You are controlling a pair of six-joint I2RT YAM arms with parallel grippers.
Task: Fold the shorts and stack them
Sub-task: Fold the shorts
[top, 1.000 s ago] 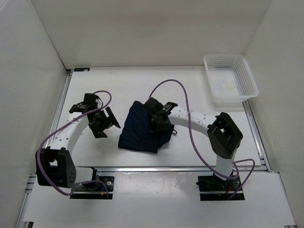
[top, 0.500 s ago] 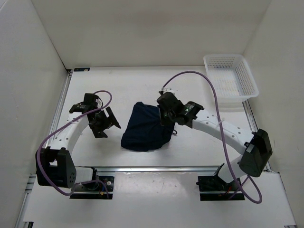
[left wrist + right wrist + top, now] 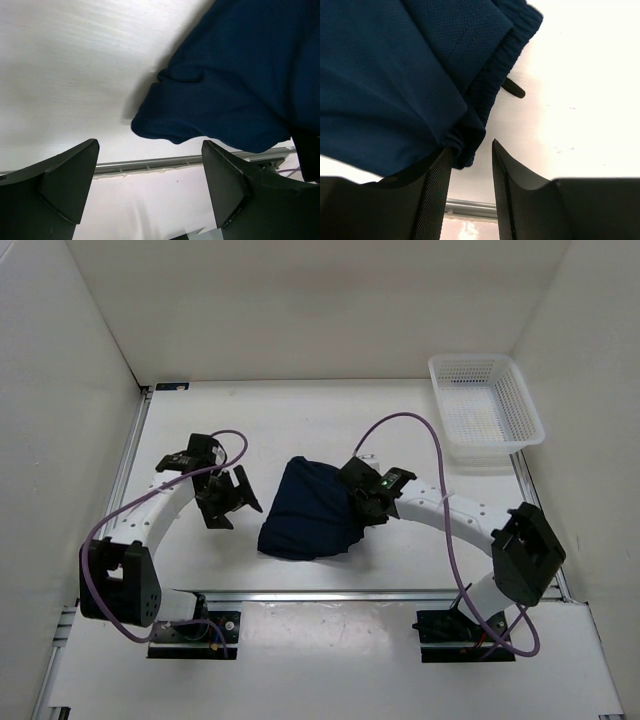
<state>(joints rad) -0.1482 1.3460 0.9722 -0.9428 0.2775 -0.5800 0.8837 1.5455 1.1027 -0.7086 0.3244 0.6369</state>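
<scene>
The dark navy shorts (image 3: 308, 510) lie bunched in a rough fold on the white table, mid-front. My right gripper (image 3: 365, 502) sits low at their right edge. In the right wrist view the shorts (image 3: 395, 75) fill the upper left. My right gripper (image 3: 470, 146) has its jaws a little apart with bare table between them. The cloth hem rests against the left finger's tip. A drawstring end (image 3: 512, 89) pokes out beside the waistband. My left gripper (image 3: 228, 498) is wide open and empty, left of the shorts. They show at the upper right in its view (image 3: 240, 75), beyond the gripper (image 3: 150, 145).
A white mesh basket (image 3: 485, 410) stands at the back right corner. A metal rail (image 3: 330, 593) runs along the table's front edge. White walls enclose the left, back and right sides. Purple cables loop over both arms.
My right gripper has moved off the top of the shorts to their right edge. The shorts are rounder and more bunched. My left gripper has shifted slightly toward them.
</scene>
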